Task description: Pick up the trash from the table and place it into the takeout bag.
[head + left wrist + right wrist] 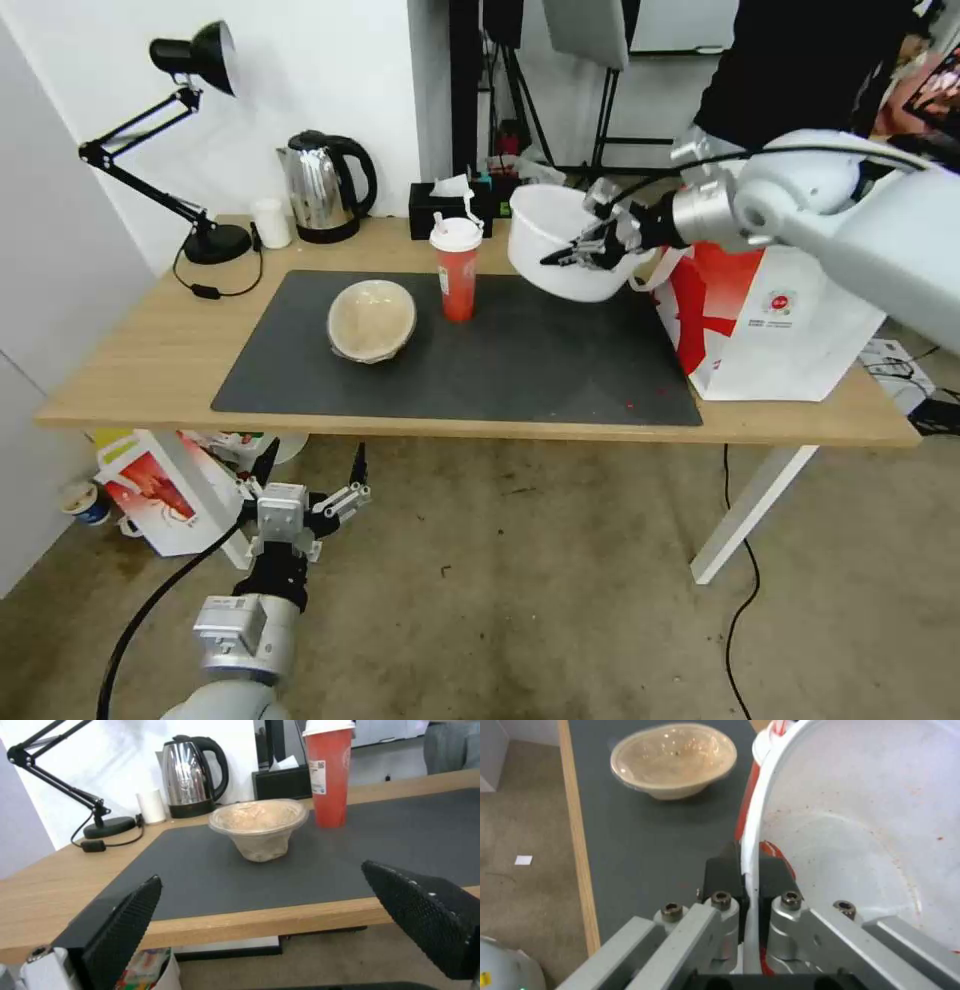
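White plastic bowl (560, 250): lifted off the table (150, 350), rim pinched by right gripper (578, 252) fingers, tilted beside takeout bag (770, 320) for loading; left gripper (305, 505) parked low, fingers spread.

Mat (480, 370) has open room near its front edge and across its right half up to the takeout bag (780, 320). Tan paper bowl (371, 318) and red cup (457, 268) block mid-left. Far edge crowded: lamp (190, 150), small white cup (270, 222), kettle (325, 186), tissue box (450, 205). White bowl (560, 255) hangs over the mat's far right, beside the bag.
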Controlling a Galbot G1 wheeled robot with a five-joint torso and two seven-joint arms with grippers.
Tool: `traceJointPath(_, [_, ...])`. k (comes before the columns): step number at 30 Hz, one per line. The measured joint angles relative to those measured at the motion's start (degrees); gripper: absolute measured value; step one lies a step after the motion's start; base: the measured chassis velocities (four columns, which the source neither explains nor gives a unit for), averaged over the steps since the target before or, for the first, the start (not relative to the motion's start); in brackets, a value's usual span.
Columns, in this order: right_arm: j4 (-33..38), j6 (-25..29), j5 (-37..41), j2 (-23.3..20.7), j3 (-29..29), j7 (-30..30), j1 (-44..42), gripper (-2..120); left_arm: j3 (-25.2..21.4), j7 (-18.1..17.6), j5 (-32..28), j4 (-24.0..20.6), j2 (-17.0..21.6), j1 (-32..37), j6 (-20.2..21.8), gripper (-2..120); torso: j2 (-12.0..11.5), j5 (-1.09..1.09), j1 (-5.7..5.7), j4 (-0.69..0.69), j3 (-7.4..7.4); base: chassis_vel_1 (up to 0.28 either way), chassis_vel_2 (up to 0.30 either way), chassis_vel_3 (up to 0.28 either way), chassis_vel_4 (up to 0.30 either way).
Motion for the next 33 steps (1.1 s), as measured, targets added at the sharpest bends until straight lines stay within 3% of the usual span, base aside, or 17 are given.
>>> traceJointPath(12, [-0.26, -1.27, 3.23, 0.89, -4.71, 0.09, 8.73, 0, 0.00, 0.00, 0.00, 0.00, 0.00, 0.00, 0.00, 100, 0.00, 0.01, 0.00, 0.01, 0.00, 0.000, 0.000, 0.000, 0.000])
traceJointPath(25, [-5.20, -2.23, 6.19, 3.49, -9.38, -1.65, 20.46, 0, 0.00, 0.00, 0.00, 0.00, 0.00, 0.00, 0.00, 100, 0.00, 0.02, 0.00, 0.01, 0.00, 0.000, 0.000, 0.000, 0.000])
traceJointPath(33, [-7.27, -2.57, 6.23, 3.30, -11.05, -3.07, 23.15, 0, 0.00, 0.00, 0.00, 0.00, 0.00, 0.00, 0.00, 100, 0.00, 0.02, 0.00, 0.01, 0.00, 0.000, 0.000, 0.000, 0.000])
